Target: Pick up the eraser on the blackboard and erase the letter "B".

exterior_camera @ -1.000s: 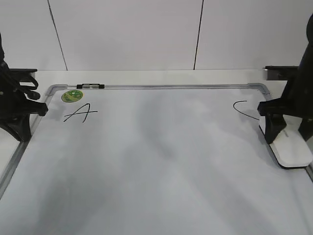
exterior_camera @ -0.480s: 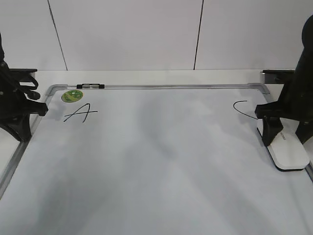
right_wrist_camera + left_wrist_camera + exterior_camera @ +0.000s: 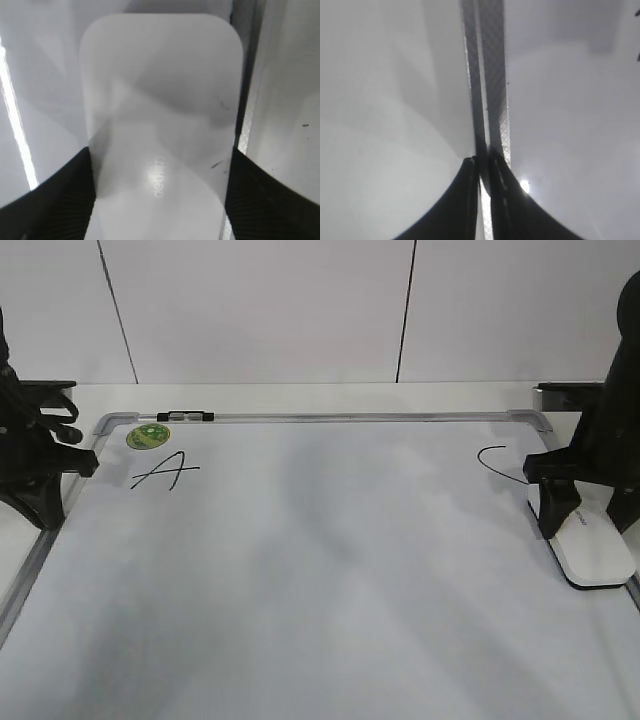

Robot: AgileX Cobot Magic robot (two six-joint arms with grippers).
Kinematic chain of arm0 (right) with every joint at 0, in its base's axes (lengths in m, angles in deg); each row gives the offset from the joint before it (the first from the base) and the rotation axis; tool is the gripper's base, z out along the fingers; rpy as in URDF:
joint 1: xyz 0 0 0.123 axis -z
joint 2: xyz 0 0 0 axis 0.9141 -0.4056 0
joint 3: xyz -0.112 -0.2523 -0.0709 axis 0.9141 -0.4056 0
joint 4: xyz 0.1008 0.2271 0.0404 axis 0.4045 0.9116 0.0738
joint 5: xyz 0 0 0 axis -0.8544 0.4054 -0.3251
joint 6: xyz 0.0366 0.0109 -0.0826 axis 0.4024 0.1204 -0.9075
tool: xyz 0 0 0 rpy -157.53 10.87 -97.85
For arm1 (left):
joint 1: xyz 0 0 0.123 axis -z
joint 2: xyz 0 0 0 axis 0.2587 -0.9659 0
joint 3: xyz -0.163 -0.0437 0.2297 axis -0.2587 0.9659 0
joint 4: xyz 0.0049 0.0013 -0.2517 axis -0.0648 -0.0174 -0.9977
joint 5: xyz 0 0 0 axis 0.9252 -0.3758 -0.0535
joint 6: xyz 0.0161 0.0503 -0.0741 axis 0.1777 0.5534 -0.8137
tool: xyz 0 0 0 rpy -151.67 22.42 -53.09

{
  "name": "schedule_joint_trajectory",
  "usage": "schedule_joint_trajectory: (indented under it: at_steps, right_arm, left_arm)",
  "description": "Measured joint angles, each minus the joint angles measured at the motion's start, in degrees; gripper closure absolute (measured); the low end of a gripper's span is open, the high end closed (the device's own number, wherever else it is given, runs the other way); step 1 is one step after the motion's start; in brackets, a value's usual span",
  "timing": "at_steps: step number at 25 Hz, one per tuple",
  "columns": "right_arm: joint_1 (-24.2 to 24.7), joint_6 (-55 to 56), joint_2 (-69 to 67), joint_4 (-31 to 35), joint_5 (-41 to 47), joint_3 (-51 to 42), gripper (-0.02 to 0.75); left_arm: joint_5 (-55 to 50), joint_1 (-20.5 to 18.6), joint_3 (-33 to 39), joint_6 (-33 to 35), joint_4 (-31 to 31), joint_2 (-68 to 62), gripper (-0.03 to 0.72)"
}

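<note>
The blackboard [image 3: 320, 570] is a large white board with a silver-grey frame, lying flat. The white eraser [image 3: 597, 552] lies at the board's right edge, its dark felt side down. My right gripper [image 3: 590, 525] stands over it, a finger on each long side, shut on it. In the right wrist view the eraser [image 3: 160, 100] fills the gap between my black fingers [image 3: 55, 195]. No letter "B" shows; the middle of the board is bare. My left gripper [image 3: 42, 512] is shut and empty over the board's left frame [image 3: 490, 75].
A black "A" [image 3: 165, 471] is at the board's far left and a black "C" [image 3: 494, 461] at the far right, just left of the eraser. A round green sticker [image 3: 147, 435] and a small black clip [image 3: 190, 416] sit at the top-left frame.
My right gripper and the eraser shifted slightly down and left along the right edge, then back a touch to the right. The left arm has not moved.
</note>
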Motion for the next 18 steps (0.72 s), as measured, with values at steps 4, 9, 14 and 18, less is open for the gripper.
schedule_joint_trajectory:
  at_steps: [4, 9, 14, 18]
  right_arm:
    - [0.0, 0.0, 0.0, -0.1, 0.0, 0.0, 0.183]
    - [0.0, 0.0, 0.0, 0.1, 0.0, 0.0, 0.167]
    - [0.0, 0.1, 0.0, 0.5, 1.7, 0.2, 0.091]
    - [0.0, 0.3, 0.0, 0.7, 3.9, 2.7, 0.078]
  left_arm:
    - [0.0, 0.0, 0.0, 0.0, -0.1, 0.0, 0.666]
    - [-0.1, 0.0, 0.0, 0.0, -0.1, 0.0, 0.666]
    - [-0.1, 0.0, 0.0, 0.0, -0.2, 0.0, 0.666]
    - [-0.1, 0.0, 0.0, 0.0, -0.2, 0.0, 0.666]
